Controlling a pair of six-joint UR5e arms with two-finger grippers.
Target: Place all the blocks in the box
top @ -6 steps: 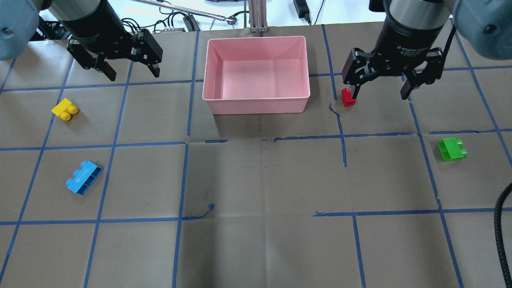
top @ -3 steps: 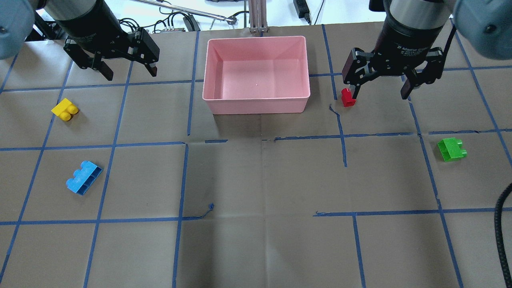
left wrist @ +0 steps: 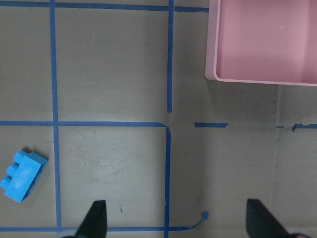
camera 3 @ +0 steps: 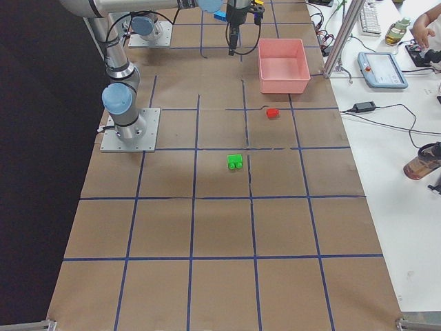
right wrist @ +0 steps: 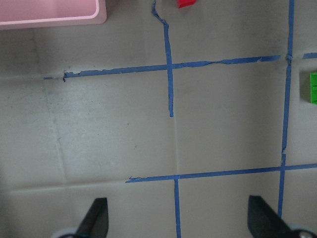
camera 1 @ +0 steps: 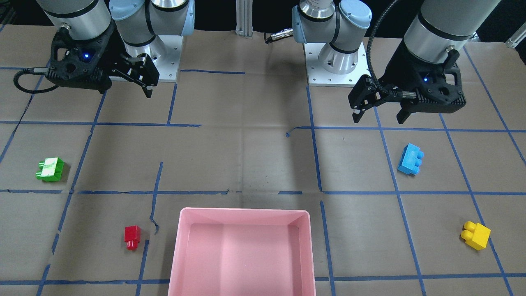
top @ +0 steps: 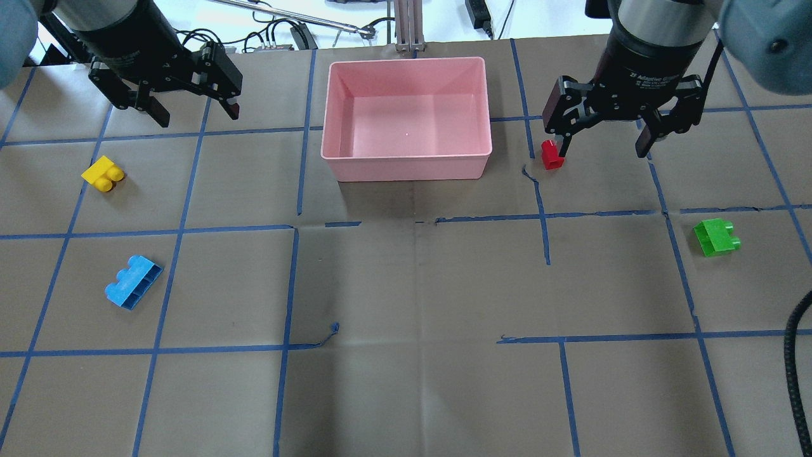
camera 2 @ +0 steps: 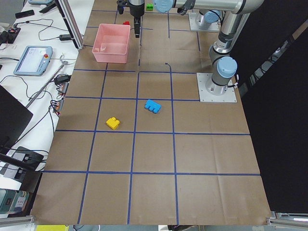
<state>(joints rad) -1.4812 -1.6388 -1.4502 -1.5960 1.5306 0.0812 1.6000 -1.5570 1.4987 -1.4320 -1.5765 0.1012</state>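
The pink box (top: 406, 162) stands at the table's far middle and holds no brick. The red brick (top: 551, 154) lies right of it, by one finger of my right gripper (top: 602, 152), which hangs open and empty above the table. The green brick (top: 716, 237) lies nearer, at the right. My left gripper (top: 196, 117) is open and empty, high at the far left. The yellow brick (top: 103, 174) and the blue brick (top: 133, 282) lie below it at the left. The left wrist view shows the blue brick (left wrist: 22, 176) and a box corner (left wrist: 213, 49).
Brown paper with a blue tape grid covers the table (top: 419, 285). A black cable (top: 796, 368) hangs at the near right edge. Cables and a metal post (top: 409, 25) lie beyond the far edge behind the box.
My left gripper has drifted a little to the left, still open. The right gripper and all bricks have stayed put.
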